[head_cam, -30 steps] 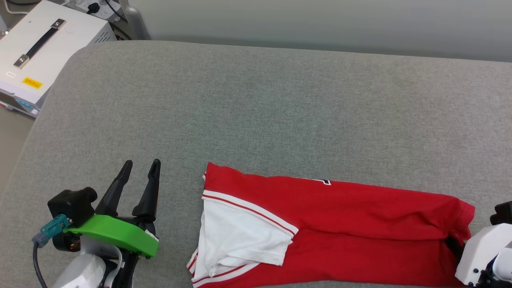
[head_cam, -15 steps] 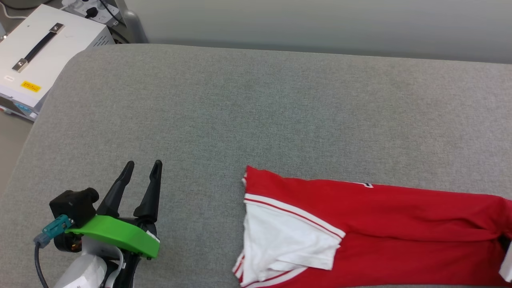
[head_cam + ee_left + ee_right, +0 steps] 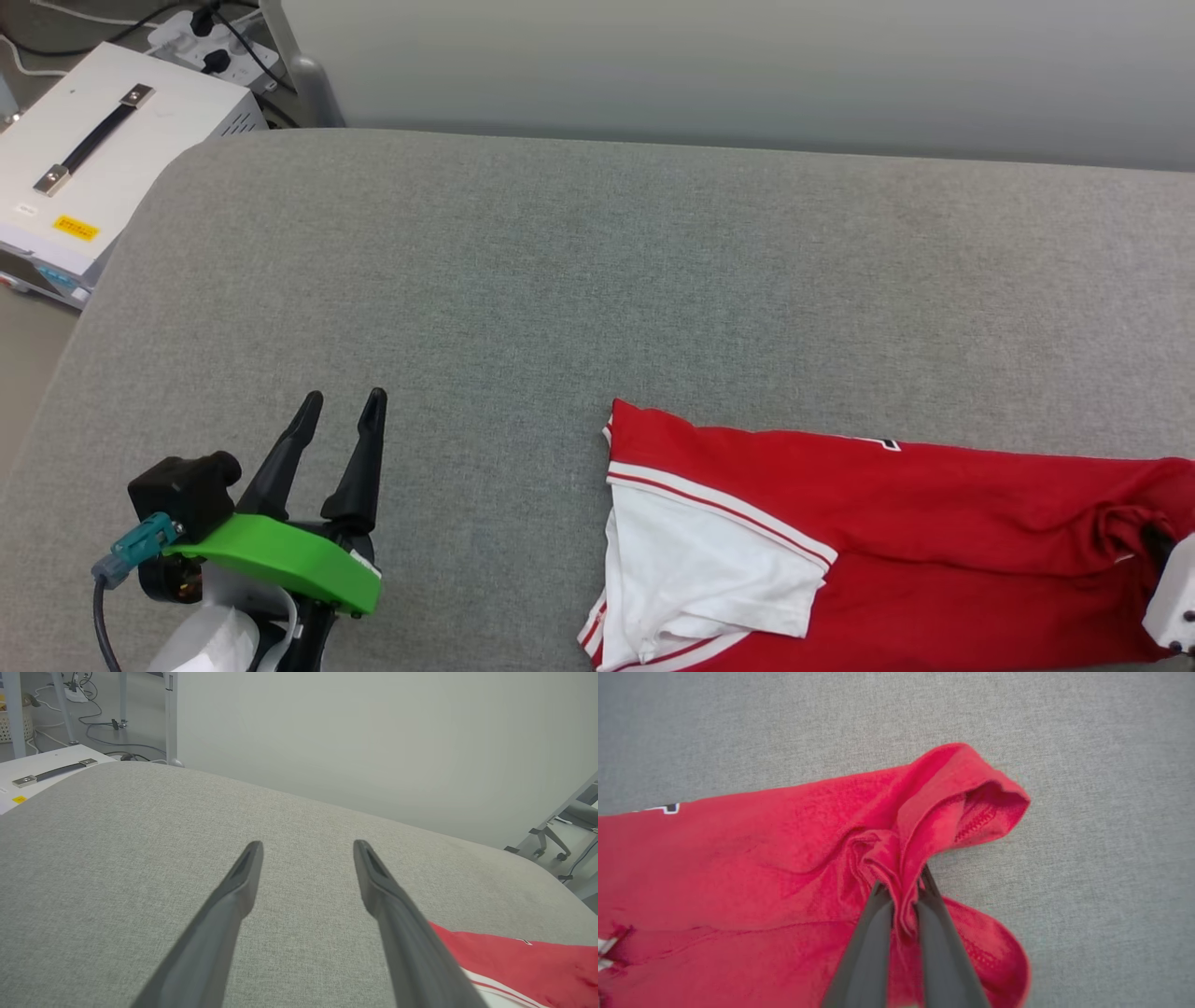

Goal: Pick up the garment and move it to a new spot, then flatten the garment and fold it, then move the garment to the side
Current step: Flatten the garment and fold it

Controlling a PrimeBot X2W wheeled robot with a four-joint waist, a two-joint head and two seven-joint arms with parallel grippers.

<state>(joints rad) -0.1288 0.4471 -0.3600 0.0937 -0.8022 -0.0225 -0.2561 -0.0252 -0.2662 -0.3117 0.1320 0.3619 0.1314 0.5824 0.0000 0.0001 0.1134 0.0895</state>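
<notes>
Folding in progress, entries listed from the near edge outward.

Item: the garment [image 3: 934, 523], a red jersey folded into a long band. It lies flat along the near edge of the grey padded surface [image 3: 560, 280], with its white sleeve [image 3: 700, 569] and striped trim uppermost at the left end.

Item: right gripper [image 3: 901, 884], jaws closed tight on a bunched pinch of red fabric at the band's right end. The cloth puckers toward the fingers.

Item: left gripper [image 3: 344, 396], jaws spread wide and holding nothing. It hovers toward the near left corner, well apart from the garment.

Change noted: over the last second the band has slid rightward along the near edge. Its sleeve end now sits much farther from the left gripper, and the folds are intact. The head camera has also tipped slightly, so a small part of the shift is not the cloth's.

Judgement: folding looks unfinished and the move to fold the right end back over the band appears under way. The rest of this fold and the release seem to remain.

Beyond the far left corner: white box [image 3: 103, 159] with a black handle, power strip [image 3: 201, 37], and pale wall [image 3: 747, 65].
</notes>
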